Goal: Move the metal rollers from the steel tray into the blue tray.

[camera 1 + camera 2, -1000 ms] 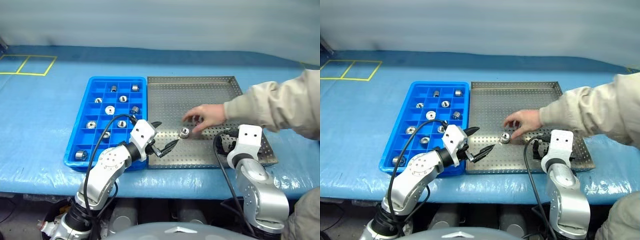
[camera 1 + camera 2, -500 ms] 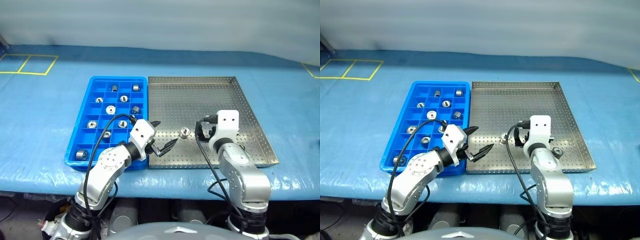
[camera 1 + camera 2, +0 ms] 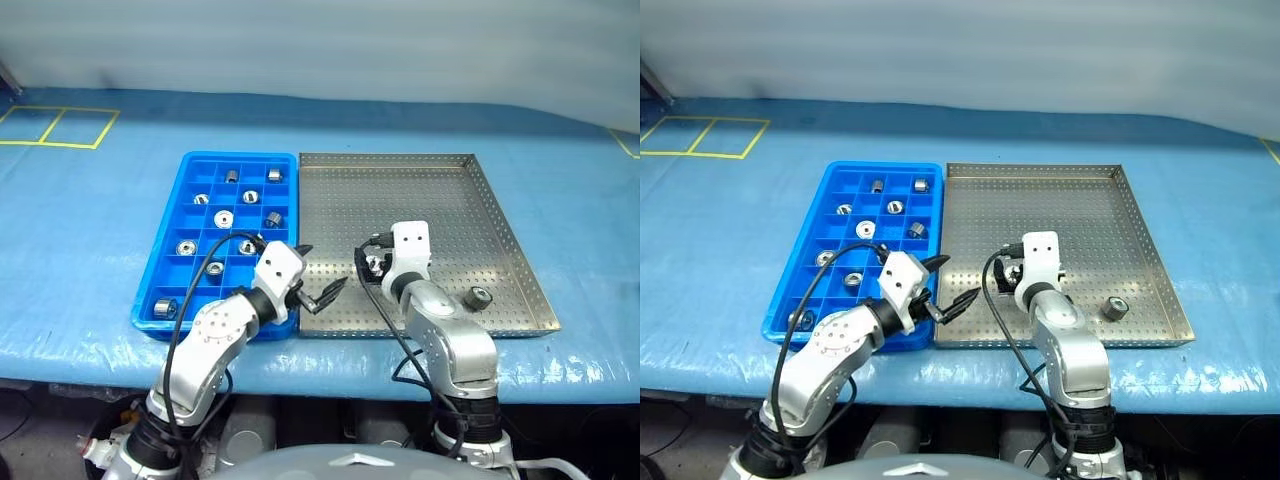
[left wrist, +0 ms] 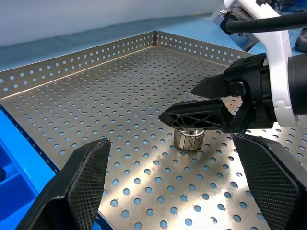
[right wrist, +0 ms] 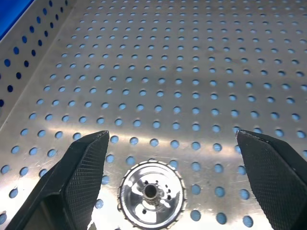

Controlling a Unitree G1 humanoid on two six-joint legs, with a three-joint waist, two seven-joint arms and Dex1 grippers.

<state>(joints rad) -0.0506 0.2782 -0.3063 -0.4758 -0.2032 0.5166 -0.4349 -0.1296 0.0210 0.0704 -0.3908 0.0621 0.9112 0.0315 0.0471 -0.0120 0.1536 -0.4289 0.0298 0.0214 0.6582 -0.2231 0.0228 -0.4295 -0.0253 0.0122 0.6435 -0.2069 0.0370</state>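
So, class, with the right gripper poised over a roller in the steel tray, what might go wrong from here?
1. The right gripper is open around the upright roller; closing off-centre could tip it or send it rolling across the steel tray.
2. The open left gripper hangs close by, so the two could collide.
3. A second roller lying near the tray's right rim may get overlooked.

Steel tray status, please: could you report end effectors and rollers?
Both end effectors open: right straddling one roller, left beside it. Second roller loose on steel tray. Nothing blocking.
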